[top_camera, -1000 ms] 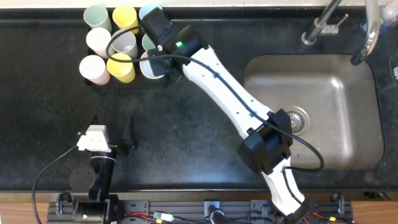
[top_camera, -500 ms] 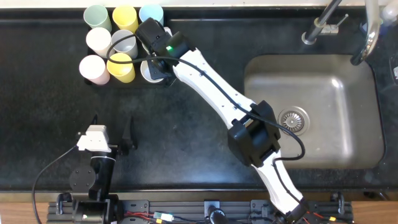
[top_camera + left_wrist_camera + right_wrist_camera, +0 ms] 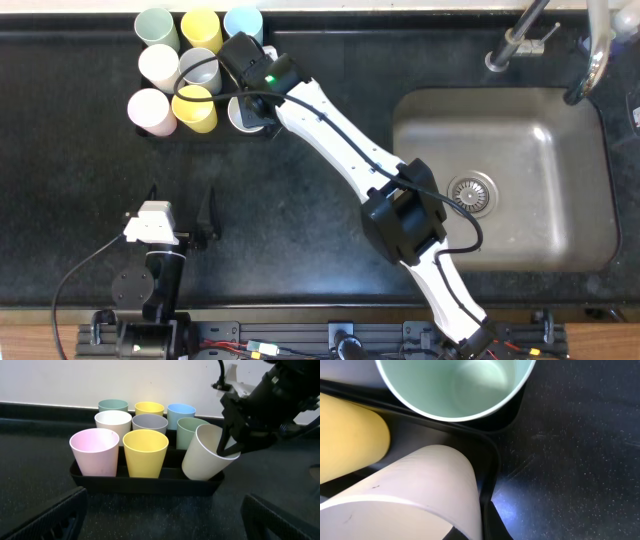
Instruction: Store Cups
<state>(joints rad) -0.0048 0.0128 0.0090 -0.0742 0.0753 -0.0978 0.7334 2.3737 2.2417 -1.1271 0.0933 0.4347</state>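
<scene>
Although eight cups stand upright in the black tray at the far left of the worktop, the top view puts the ninth, the white cup, at the tray's near right corner slot with the right pincer on it. I judge the job nearly finished: seat this cup, let go and back away. The left pincer sits close to its own base, fingers wide apart and empty.

From the left wrist view the white cup is plainly tilted, not standing. Its foot is down in the corner slot, just beside the near yellow cup. Its long axis leans from there up and outward, mouth turned away from the other cups towards the right arm. The right pincer is clamped on the rim, one finger inside the mouth and one outside.

In the right wrist view the cup's white wall lies close under the camera, between the near yellow cup and the tray's rim. The pale green cup stands upright in the slot behind. The white cup probably needs tipping upright before release.
</scene>
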